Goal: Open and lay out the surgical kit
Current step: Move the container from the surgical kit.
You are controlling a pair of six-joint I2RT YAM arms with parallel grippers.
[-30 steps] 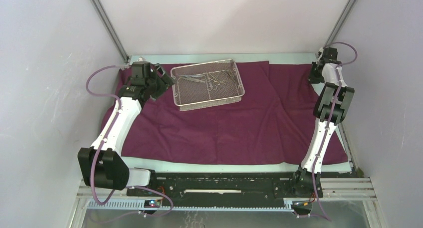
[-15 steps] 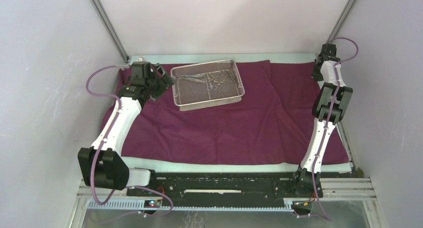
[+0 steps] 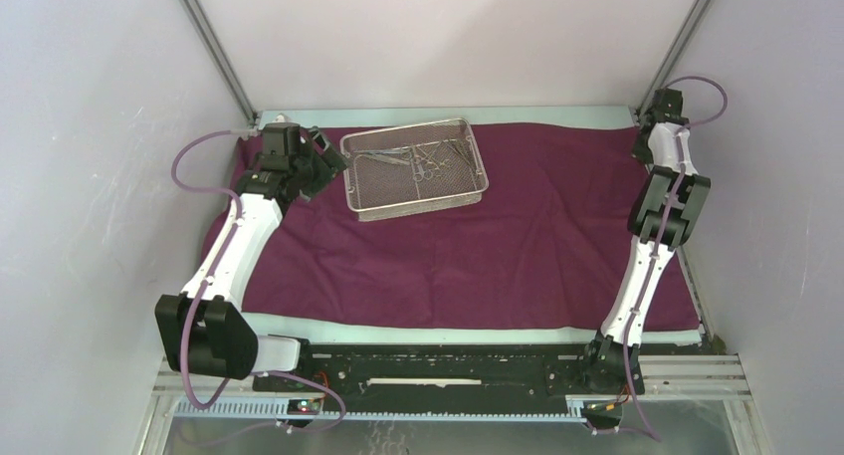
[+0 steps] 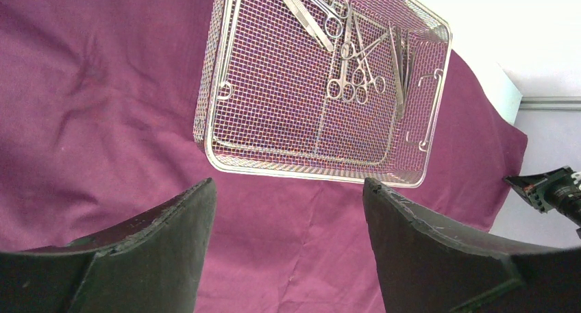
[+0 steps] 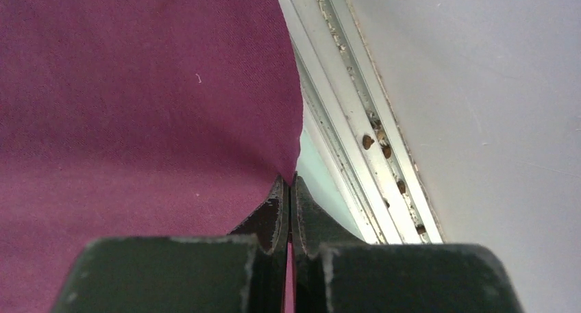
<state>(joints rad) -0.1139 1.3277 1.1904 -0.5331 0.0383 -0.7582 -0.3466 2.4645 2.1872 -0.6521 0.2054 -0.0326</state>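
The maroon cloth wrap (image 3: 478, 246) lies opened and spread flat over most of the pale surface (image 3: 418, 331), with a few shallow creases. On its far left part sits the wire-mesh tray (image 3: 398, 188), turned slightly askew to the cloth's edges. The steel instruments (image 4: 349, 73) lie in a loose cluster in the far half of the tray. Ring handles show on several, probably scissors and forceps, though the thin pieces are hard to tell apart from here.

The left end effector (image 4: 288, 186) hovers above the cloth just left of the tray. It is released, its 2 fingers (image 4: 171, 224) spread wide with nothing between them, and the left wrist view looks straight along them at the tray's near rim.

The right end effector (image 5: 289, 186) is at the far right corner of the surface, clenched on the cloth wrap. Its 2 fingers are pressed together with the cloth's corner pinched at their tips and a sliver of maroon showing between them. Just beside that corner runs an aluminium rail (image 5: 356, 121) at the foot of the grey wall (image 5: 479, 87).
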